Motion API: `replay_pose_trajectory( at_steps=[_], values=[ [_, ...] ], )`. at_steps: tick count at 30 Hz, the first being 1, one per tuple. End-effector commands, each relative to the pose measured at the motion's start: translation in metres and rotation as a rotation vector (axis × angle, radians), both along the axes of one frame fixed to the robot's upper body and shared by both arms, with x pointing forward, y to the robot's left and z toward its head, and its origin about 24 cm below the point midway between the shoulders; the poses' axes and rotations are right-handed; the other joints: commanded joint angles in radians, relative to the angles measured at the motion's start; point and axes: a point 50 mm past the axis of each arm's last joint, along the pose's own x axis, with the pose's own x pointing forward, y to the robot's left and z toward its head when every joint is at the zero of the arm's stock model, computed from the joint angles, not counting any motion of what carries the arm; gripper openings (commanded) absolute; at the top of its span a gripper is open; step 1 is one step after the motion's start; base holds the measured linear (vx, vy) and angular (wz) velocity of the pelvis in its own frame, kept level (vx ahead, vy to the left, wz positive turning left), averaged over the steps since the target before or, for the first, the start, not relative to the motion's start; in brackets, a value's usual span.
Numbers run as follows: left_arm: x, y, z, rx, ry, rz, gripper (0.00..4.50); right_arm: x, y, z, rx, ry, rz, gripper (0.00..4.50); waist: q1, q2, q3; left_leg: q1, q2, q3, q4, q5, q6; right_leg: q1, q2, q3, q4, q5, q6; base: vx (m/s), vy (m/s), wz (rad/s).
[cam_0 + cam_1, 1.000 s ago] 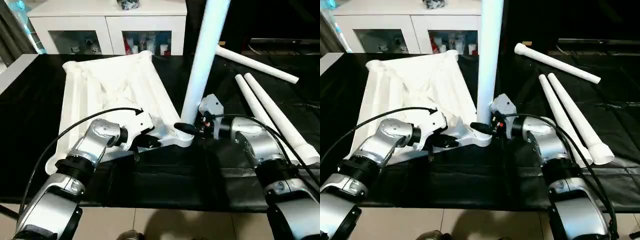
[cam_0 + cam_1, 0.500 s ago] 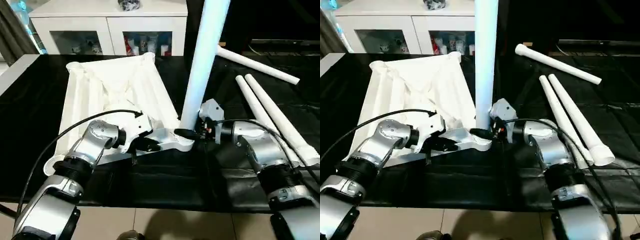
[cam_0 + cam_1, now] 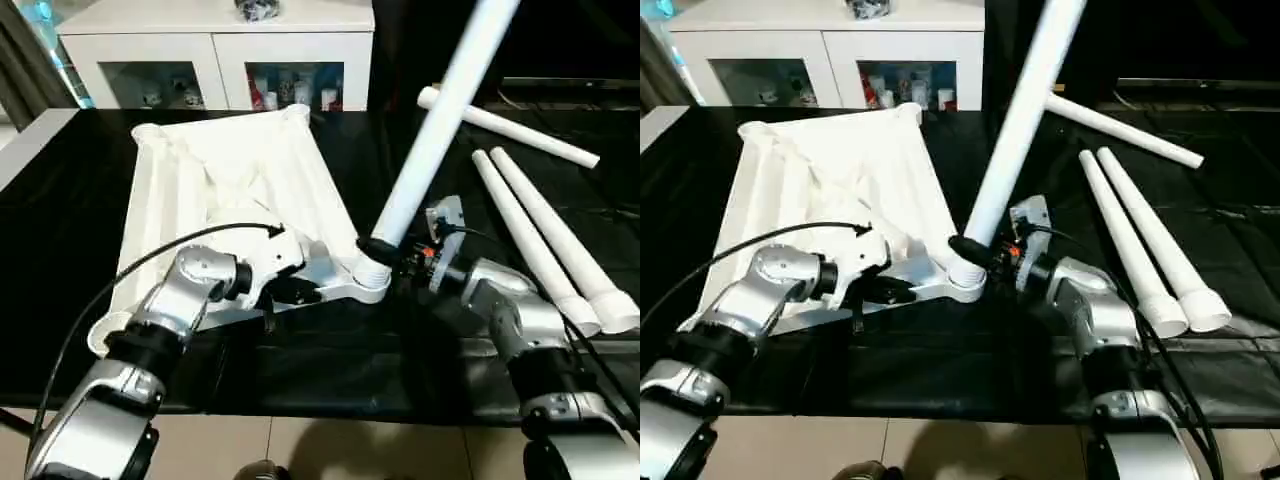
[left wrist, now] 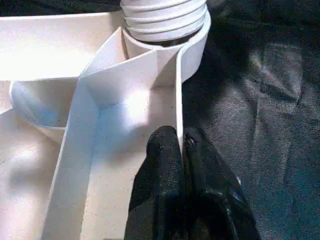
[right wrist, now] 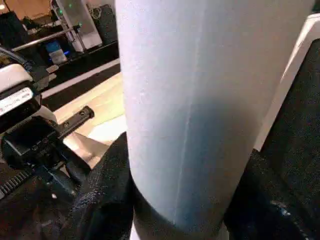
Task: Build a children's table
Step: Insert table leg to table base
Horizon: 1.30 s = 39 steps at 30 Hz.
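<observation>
The leg [image 3: 430,140] in the right pincer [image 3: 385,250] now tilts rightward.

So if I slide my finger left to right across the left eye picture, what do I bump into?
Left gripper pinching the table top, then the leaning leg in the right gripper, then two legs lying side by side.

The white rectangular plastic tabletop [image 3: 225,190] at centre left looks smooth, faintly glossy. The long white tubular plastic leg [image 3: 440,115] rising to the upper right is smooth, satiny. The black cloth table cover [image 3: 330,345] is matt, creased. Silver metal forearms [image 3: 170,310] gleam.
</observation>
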Motion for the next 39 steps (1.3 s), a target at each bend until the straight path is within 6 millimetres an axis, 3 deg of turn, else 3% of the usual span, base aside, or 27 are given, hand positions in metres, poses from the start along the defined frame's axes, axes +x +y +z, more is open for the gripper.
replay_pose_trajectory(
  at_steps=[1, 10, 20, 23, 25, 29, 36, 37, 38, 39],
  values=[
    [0.003, -0.012, 0.021, -0.077, -0.081, -0.042, 0.0, -0.01, 0.01, -0.017, -0.06, 0.071, 0.068, 1.91, -0.002, 0.001, -0.071, 0.024, 0.074, -0.027, -0.072, -0.236, 0.035, 0.045, -0.098, 0.052, -0.073, -0.258, -0.197, 0.0, 0.0, 0.0],
    [0.004, -0.012, 0.022, -0.083, -0.085, -0.032, 0.0, -0.009, 0.005, -0.022, -0.049, 0.102, -0.004, 1.91, -0.003, 0.0, -0.07, 0.025, 0.073, -0.027, -0.072, -0.238, 0.028, 0.043, -0.1, 0.054, -0.075, -0.278, -0.19, 0.0, 0.0, 0.0],
    [0.008, -0.014, 0.025, -0.098, -0.091, -0.006, 0.0, -0.033, -0.002, -0.057, 0.015, 0.186, -0.192, 1.91, -0.005, 0.006, -0.067, 0.028, 0.072, -0.029, -0.077, -0.291, 0.008, 0.04, -0.102, 0.055, -0.084, -0.323, -0.173, 0.0, 0.0, 0.0],
    [0.009, -0.014, 0.026, -0.098, -0.093, -0.001, 0.0, -0.04, -0.002, -0.063, -0.018, 0.16, -0.226, 1.91, -0.006, 0.01, -0.066, 0.03, 0.073, -0.032, -0.08, -0.311, -0.001, 0.037, -0.102, 0.055, -0.085, -0.328, -0.171, 0.0, 0.0, 0.0],
    [0.011, -0.014, 0.027, -0.098, -0.096, 0.004, 0.0, -0.044, -0.004, -0.064, -0.138, 0.059, -0.247, 1.91, -0.009, 0.01, -0.064, 0.03, 0.071, -0.033, -0.082, -0.33, -0.011, 0.037, -0.102, 0.056, -0.087, -0.335, -0.167, 0.0, 0.0, 0.0],
    [0.012, -0.014, 0.028, -0.098, -0.099, 0.012, 0.0, -0.051, -0.002, -0.064, -0.308, -0.067, -0.208, 1.91, -0.012, 0.009, -0.061, 0.034, 0.071, -0.034, -0.085, -0.36, -0.029, 0.034, -0.1, 0.058, -0.09, -0.375, -0.148, 0.0, 0.0, 0.0],
    [0.013, -0.014, 0.028, -0.095, -0.101, 0.015, 0.0, -0.06, 0.007, -0.069, -0.408, -0.11, -0.067, 1.91, -0.02, 0.008, -0.058, 0.034, 0.069, -0.036, -0.086, -0.385, -0.003, 0.035, -0.1, 0.061, -0.096, -0.406, -0.147, 0.0, 0.0, 0.0],
    [0.013, -0.014, 0.028, -0.095, -0.102, 0.014, 0.0, -0.059, 0.009, -0.068, -0.415, -0.113, -0.044, 1.91, -0.021, 0.001, -0.059, 0.035, 0.069, -0.034, -0.085, -0.383, -0.001, 0.035, -0.1, 0.062, -0.097, -0.405, -0.148, 0.0, 0.0, 0.0],
    [0.012, -0.014, 0.028, -0.092, -0.103, 0.011, 0.0, -0.057, 0.013, -0.066, -0.419, -0.123, 0.007, 1.91, -0.021, 0.002, -0.06, 0.032, 0.069, -0.036, -0.085, -0.371, 0.003, 0.039, -0.1, 0.061, -0.094, -0.394, -0.153, 0.0, 0.0, 0.0],
    [0.012, -0.013, 0.028, -0.087, -0.103, 0.005, 0.0, -0.053, 0.017, -0.063, -0.406, -0.126, 0.033, 1.91, -0.023, -0.008, -0.061, 0.029, 0.069, -0.034, -0.084, -0.359, 0.011, 0.04, -0.1, 0.061, -0.092, -0.379, -0.158, 0.0, 0.0, 0.0]
  ],
)
